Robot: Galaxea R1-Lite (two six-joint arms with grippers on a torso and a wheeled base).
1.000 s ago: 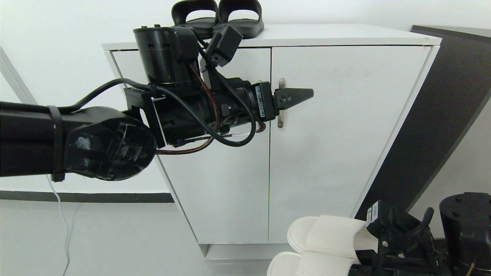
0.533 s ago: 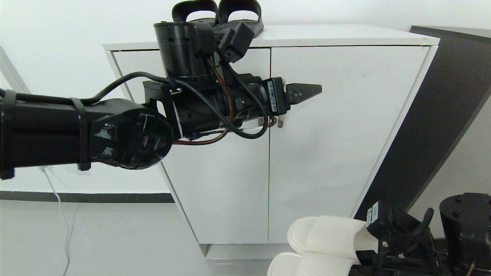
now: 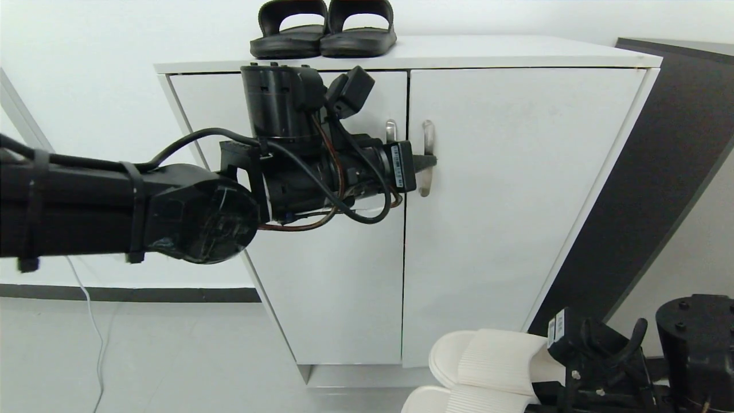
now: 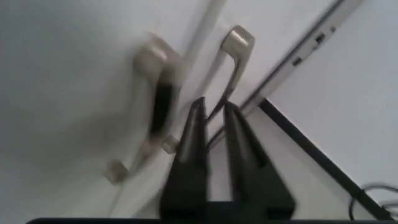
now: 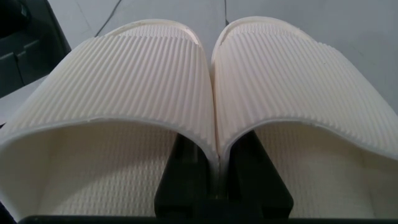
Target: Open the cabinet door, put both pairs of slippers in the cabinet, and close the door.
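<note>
Two narrow fingers of the left gripper (image 4: pixel 214 106) stand almost together, only a thin gap between them, and the bar of the handle (image 3: pixel 427 135) on the right-hand door (image 3: pixel 516 201) runs into that gap, so they clasp it. Both doors of the cabinet (image 3: pixel 321 287) look shut. Low on the robot's right, near the cabinet's foot, the right gripper (image 5: pixel 214 171) pinches the touching inner walls of the white slippers (image 5: pixel 155 81). The black slippers (image 3: pixel 324 31) sit side by side on the cabinet top.
</note>
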